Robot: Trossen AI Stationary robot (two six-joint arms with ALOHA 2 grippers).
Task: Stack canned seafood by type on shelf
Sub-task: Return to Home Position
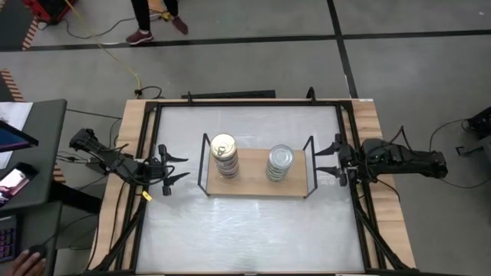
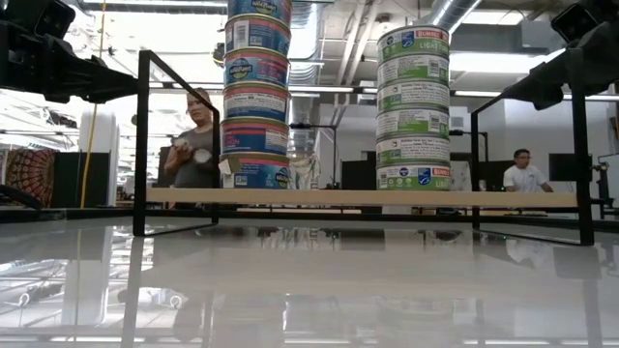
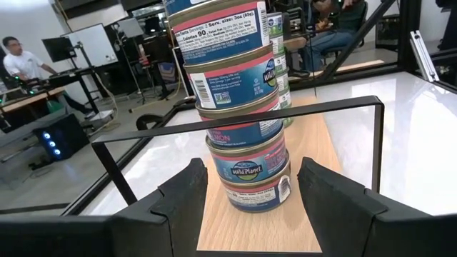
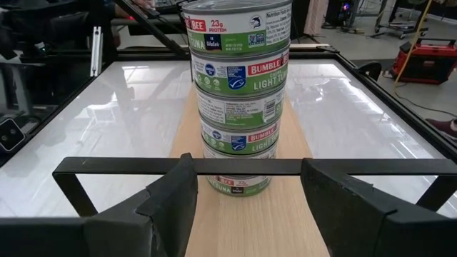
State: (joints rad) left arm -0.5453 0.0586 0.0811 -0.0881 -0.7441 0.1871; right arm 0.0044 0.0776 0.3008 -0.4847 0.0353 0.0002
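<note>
A: Quick status, pls.

B: Shelf (image 1: 257, 186) sits at the centre of the high view on the white table (image 1: 245, 238), long side running left-right. Two stacks of cans on the board, well apart.

A: Which is which?

B: Blue-label stack (image 1: 224, 156) is twd the left end, gold pull-tab lid on top. Green-label stack (image 1: 280, 163) is twd the right end, plain silver lid on top. In the low view the blue one is centre-left and runs past the frame's top edge. The green one is right of centre, its top just inside the frame. Blue cans sit a bit out of line w/ each other; green looks straighter.

A: Grippers?

B: Left gripper (image 1: 182, 167) is at mid-left, just outside the shelf's left wire frame (image 1: 203, 162), fingers spread, holding nothing. Right gripper (image 1: 321, 161) is at mid-right, just outside the right wire end, also spread wide & empty. Both point inward at the shelf and neither touches a can.

A: Wrist cams agree?

B: Yep. Each shows its own two dark fingers apart, w/ the frame's black bar crossing in front and the near stack beyond it.

A: Anyone around?

B: In the low view a person (image 2: 196, 145) stands left of centre in the bkgd, beside the blue stack. A second person (image 2: 523, 172) is at far right. In the high view someone's legs (image 1: 153, 19) show at the top edge.
</note>
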